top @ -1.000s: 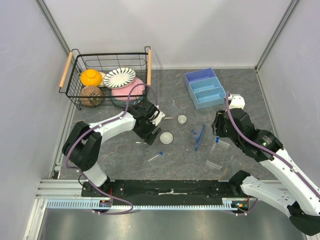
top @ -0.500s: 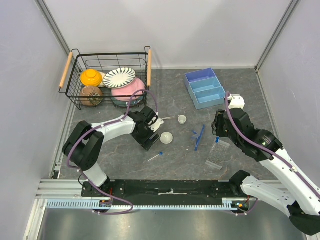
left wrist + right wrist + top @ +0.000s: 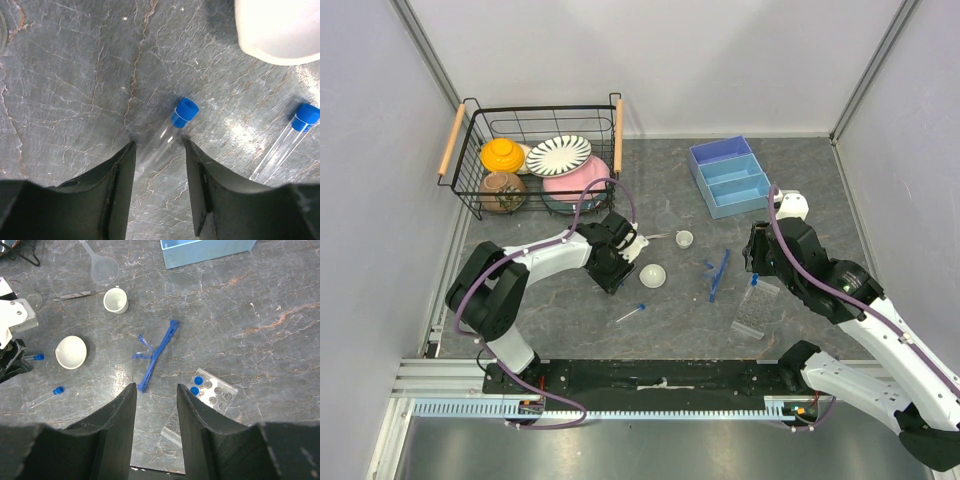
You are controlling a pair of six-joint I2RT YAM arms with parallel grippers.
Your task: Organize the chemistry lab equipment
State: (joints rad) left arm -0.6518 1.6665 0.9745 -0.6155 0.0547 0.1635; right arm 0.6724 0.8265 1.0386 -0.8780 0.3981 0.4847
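Left gripper [image 3: 158,145] sits low over the table [image 3: 75,75], jaws partly apart and straddling one blue-capped tube [image 3: 172,125]. It lies flat between the fingers with its cap toward 1 o'clock; contact cannot be told. A second tube [image 3: 290,137] lies at its 3 o'clock and the white dome dish [image 3: 282,30] at 1 o'clock. Right gripper [image 3: 156,385] hangs high, jaws apart and empty, with the blue stick tool [image 3: 159,354] at 12 o'clock of the gap and the clear tube rack [image 3: 212,390], two blue caps in it, at 4 o'clock.

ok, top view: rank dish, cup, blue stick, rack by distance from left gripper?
1. Dish, just right of the left gripper.
2. Cup, farther back and right.
3. Blue stick, mid-table.
4. Rack, far right, nearer the front.
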